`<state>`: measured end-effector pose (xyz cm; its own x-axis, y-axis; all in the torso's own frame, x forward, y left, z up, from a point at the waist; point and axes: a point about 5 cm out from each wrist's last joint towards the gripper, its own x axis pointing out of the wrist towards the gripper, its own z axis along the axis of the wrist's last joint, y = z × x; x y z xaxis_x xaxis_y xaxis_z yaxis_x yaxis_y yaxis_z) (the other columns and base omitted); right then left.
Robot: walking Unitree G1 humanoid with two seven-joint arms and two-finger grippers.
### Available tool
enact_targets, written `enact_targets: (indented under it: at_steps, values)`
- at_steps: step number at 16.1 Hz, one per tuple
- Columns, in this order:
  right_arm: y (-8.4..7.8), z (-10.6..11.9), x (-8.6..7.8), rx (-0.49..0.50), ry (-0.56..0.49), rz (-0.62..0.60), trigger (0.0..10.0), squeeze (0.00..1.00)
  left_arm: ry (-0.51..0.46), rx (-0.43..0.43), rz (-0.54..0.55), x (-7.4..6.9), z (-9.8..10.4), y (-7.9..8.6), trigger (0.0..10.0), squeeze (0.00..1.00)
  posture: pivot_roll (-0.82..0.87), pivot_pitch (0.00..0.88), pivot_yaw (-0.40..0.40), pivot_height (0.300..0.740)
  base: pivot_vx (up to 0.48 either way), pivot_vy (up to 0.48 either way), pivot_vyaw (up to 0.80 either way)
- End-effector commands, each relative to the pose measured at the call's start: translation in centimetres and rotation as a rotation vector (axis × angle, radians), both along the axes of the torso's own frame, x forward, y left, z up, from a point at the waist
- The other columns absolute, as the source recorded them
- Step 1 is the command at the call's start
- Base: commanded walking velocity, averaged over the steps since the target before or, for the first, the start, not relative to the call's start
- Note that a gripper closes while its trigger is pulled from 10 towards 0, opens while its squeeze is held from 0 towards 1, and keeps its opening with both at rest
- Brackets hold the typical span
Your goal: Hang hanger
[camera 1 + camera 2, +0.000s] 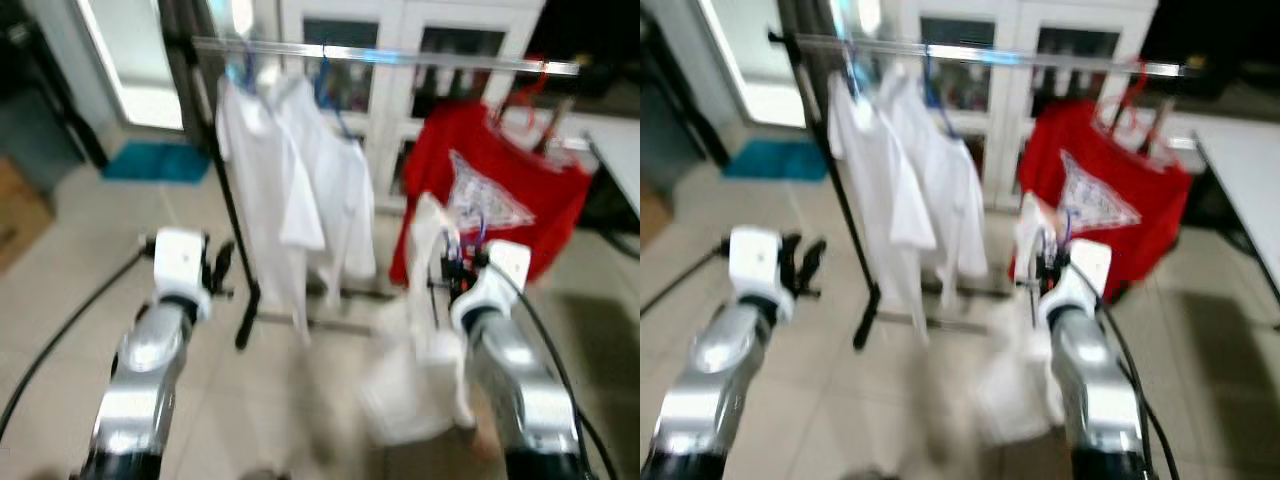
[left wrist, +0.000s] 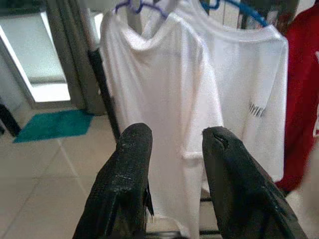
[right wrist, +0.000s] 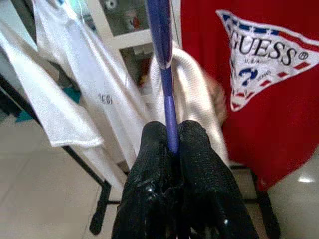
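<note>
Right wrist view shows the right tool clamped tight on the shaft of a purple hanger, whose white garment drapes just past the fingertips. From the head cameras — both blurred — that hanger and its pale cloth hang in front of the clothes rail, below the bar, between the two white shirts and the red printed T-shirt that already hang on it. The left tool is held up before the rail's dark upright post, its two black fingers parted with nothing between them; beyond them hangs the nearer white shirt. Behind the rail stands a white glass-door cabinet, and a teal mat lies on the tiled floor off to the rail's left.
</note>
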<state>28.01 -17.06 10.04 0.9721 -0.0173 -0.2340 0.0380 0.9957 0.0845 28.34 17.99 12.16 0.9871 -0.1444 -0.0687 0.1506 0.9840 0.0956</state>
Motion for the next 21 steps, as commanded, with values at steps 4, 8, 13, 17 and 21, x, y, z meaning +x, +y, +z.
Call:
enact_targets:
  at_steps: [4, 8, 13, 17, 21]
  values:
    - [-1.7, 0.1, -0.3, -0.006, -0.011, -0.047, 10.0, 0.0, -0.018, -0.004, -0.033, 0.3, 0.4, -1.2, 10.0, 0.0, -0.04, 0.046, 0.01, 0.74, 0.363, 0.0, 0.0]
    - [-1.1, 0.5, 1.4, -0.014, -0.029, -0.016, 10.0, 0.0, -0.014, 0.035, -0.053, -0.5, 0.4, -0.9, 10.0, 0.0, -0.02, 0.029, 0.002, 0.74, 0.36, 0.0, 0.0]
    - [-1.3, 1.1, 0.4, -0.03, -0.063, -0.019, 10.0, 0.0, -0.021, -0.008, -0.109, 1.4, 0.5, -2.4, 10.0, 0.0, -0.09, 0.0, 0.049, 0.74, 0.36, 0.0, 0.0]
    - [-1.7, 0.6, 0.3, -0.022, -0.044, -0.017, 10.0, 0.0, -0.043, 0.003, -0.104, 1.0, 0.8, -2.7, 10.0, 0.0, -0.02, 0.0, -0.018, 0.74, 0.361, 0.0, 0.0]
    - [-0.1, 1.7, 2.4, -0.044, -0.087, 0.045, 10.0, 0.0, -0.003, 0.046, -0.092, -0.5, -0.5, -0.9, 10.0, 0.0, -0.05, 0.0, 0.015, 0.74, 0.36, 0.0, 0.0]
